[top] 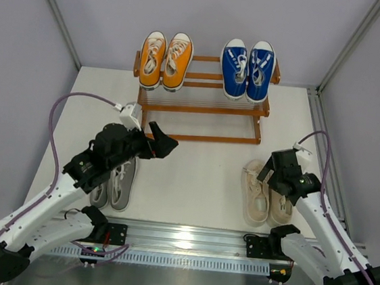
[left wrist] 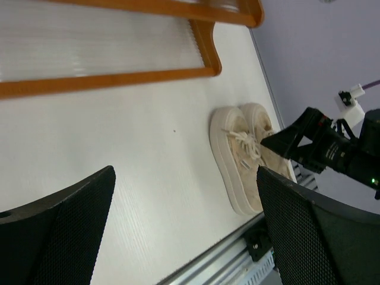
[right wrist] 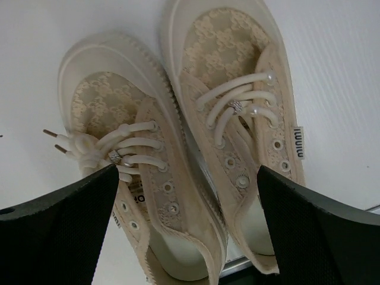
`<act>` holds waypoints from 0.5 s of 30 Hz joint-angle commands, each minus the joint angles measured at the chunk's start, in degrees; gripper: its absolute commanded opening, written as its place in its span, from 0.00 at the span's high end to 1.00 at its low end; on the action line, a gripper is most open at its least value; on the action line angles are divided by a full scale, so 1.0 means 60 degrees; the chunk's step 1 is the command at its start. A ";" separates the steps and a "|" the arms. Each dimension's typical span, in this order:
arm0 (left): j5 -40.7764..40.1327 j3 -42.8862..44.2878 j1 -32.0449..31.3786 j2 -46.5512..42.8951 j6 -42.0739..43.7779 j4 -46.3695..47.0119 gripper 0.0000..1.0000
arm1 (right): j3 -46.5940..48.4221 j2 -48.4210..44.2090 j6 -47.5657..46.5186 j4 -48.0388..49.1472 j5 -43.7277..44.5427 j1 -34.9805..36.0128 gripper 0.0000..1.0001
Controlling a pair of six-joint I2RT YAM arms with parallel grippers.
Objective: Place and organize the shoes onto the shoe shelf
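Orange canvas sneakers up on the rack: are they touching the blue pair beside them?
Apart. The top view shows bare rails of the orange-brown wooden shelf between the orange canvas sneakers and the blue white-toed canvas sneakers.

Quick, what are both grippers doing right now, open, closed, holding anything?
Left gripper: open, holding nothing.
Right gripper: open, holding nothing, hovering over the cream shoes.
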 commanded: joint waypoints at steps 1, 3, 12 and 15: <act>0.0499 -0.0648 -0.0440 -0.0766 -0.0566 0.0247 0.00 | -0.0087 -0.0856 0.0822 -0.0198 -0.0380 -0.0528 0.00; 0.0397 -0.1058 -0.0601 -0.1015 -0.0741 0.0027 0.00 | 0.0015 -0.1004 0.1331 -0.0591 0.0070 -0.0572 0.00; 0.0514 -0.2026 -0.0719 -0.1968 -0.1196 -0.0280 0.00 | -0.0246 -0.1136 0.1950 -0.0758 0.0281 -0.0674 0.00; 0.0514 -0.2099 -0.0719 -0.2071 -0.1211 -0.0311 0.00 | -0.0816 -0.0990 0.1731 0.0118 -0.0700 -0.0733 0.00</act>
